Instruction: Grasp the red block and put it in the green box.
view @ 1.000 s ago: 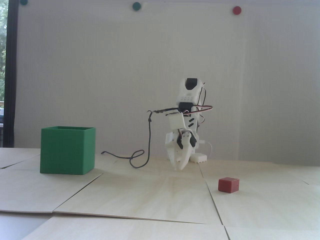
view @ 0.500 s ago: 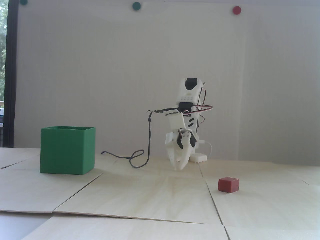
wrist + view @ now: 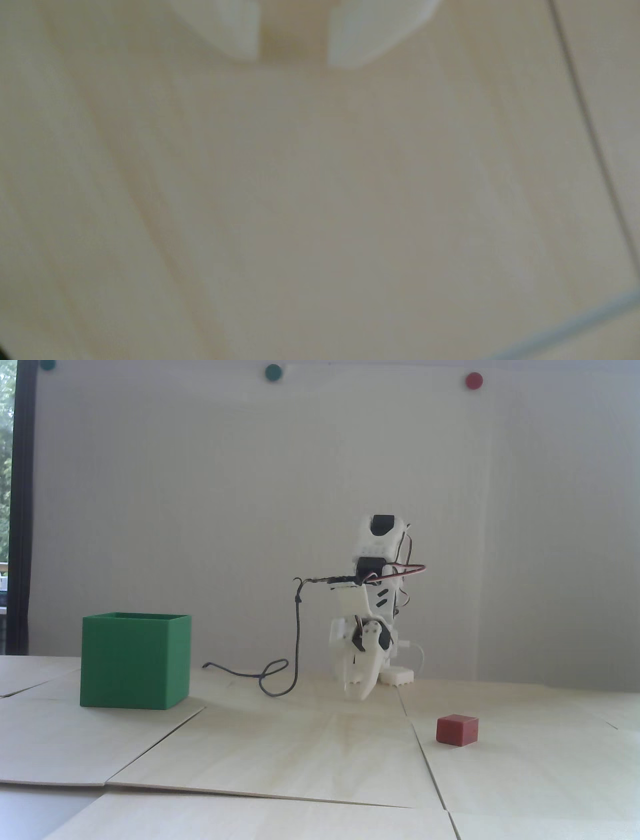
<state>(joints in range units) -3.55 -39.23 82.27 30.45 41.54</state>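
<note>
The red block [image 3: 457,730] is a small dull-red cube lying on the light wooden table at the right in the fixed view. The green box [image 3: 135,660] stands open-topped at the left. My white gripper [image 3: 358,691] points down just above the table between them, behind and left of the block. In the wrist view my gripper [image 3: 293,59] shows two white fingertips [image 3: 242,31] at the top edge with a bare gap of table between them; it is open and empty. Neither block nor box shows in the wrist view.
A dark cable [image 3: 280,680] loops on the table between the box and the arm base [image 3: 395,675]. Seams between wooden panels [image 3: 425,755] run across the table. Round green [image 3: 273,372] and red [image 3: 473,380] magnets sit on the back wall.
</note>
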